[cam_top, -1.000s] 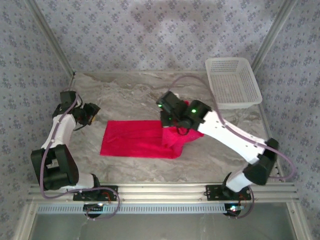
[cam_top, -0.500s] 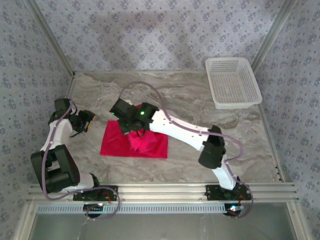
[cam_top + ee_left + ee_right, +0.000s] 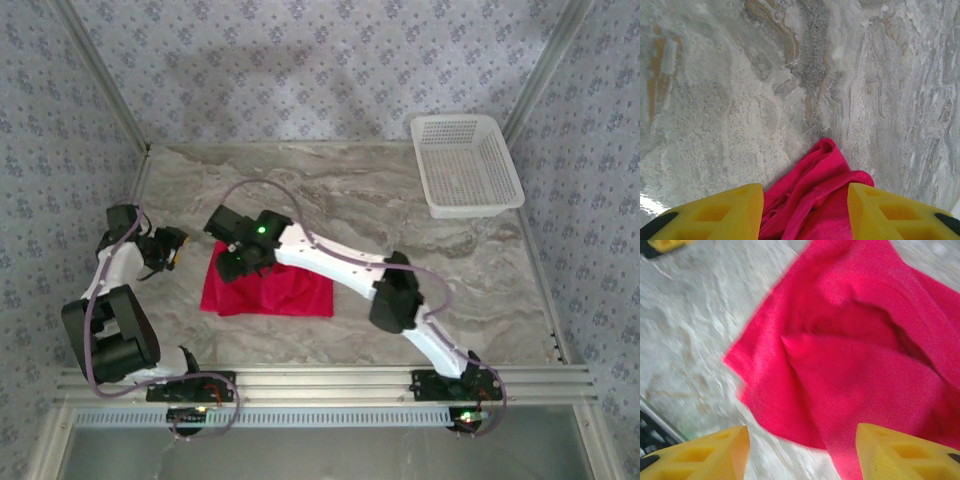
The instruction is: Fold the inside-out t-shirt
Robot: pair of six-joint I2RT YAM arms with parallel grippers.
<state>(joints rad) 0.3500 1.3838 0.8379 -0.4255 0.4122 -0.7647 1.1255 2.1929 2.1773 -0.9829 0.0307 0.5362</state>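
Note:
The inside-out t-shirt (image 3: 275, 292) lies on the marble table as a red rectangle, folded over itself. My right gripper (image 3: 228, 262) hovers over its left end, reached far across from the right. In the right wrist view this gripper (image 3: 802, 452) is open, its yellow fingers (image 3: 715, 450) apart above a loose red fold (image 3: 840, 365). My left gripper (image 3: 172, 247) sits just left of the shirt. Its wrist view shows it (image 3: 805, 215) open, with a bunched end of the shirt (image 3: 825, 175) lying between the yellow fingers (image 3: 715, 212) and no pinch showing.
A white mesh basket (image 3: 467, 165) stands at the back right corner. Patterned walls close in the table (image 3: 400, 200) at the back and sides. A metal rail (image 3: 320, 385) runs along the near edge. The right arm's long link (image 3: 330, 262) crosses over the shirt.
My right gripper swept left across the shirt, carrying its right side over the left, then opened and let go. My left gripper drew back slightly toward the near left.

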